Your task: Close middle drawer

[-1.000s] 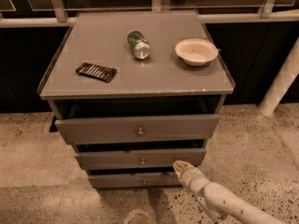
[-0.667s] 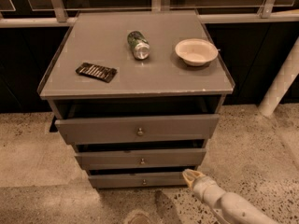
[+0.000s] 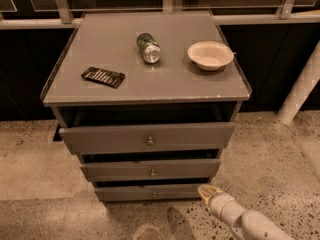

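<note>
**Middle drawer ajar, gripper low at the front right corner**

Camera view: I see the middle drawer (image 3: 125, 170) standing slightly out below the front edge of the cabinet (image 3: 150, 86). The top drawer (image 3: 110, 138) stands further out. My gripper (image 3: 209, 192) hangs low beneath the front right corner, just beside the bottom drawer (image 3: 125, 193). Whether it is open or closed I cannot tell.

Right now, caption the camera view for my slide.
Tool low at the cabinet, lower right; middle drawer ajar; can, bowl, dark packet on top.
</note>
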Controlling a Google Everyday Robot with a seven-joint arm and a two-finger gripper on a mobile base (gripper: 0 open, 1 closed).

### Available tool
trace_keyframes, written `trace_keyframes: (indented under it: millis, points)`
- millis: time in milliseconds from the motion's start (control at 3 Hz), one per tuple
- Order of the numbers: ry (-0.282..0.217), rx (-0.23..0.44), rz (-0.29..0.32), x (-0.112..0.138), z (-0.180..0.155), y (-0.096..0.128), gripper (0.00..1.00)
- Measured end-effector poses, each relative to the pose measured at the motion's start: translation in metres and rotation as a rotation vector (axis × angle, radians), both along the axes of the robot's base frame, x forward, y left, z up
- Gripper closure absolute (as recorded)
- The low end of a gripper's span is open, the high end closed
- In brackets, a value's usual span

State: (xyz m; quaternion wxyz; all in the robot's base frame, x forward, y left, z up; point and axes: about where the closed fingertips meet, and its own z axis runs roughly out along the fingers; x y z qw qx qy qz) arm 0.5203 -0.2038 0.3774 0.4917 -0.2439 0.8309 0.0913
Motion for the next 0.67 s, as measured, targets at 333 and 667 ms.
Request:
trace_keyframes:
  millis: [333,667]
  points:
    - [0.000,0.000,0.000,0.0000,0.0000,0.0001,0.41]
    - [0.000,0.000,0.000,0.0000,0.0000,0.0001,0.18]
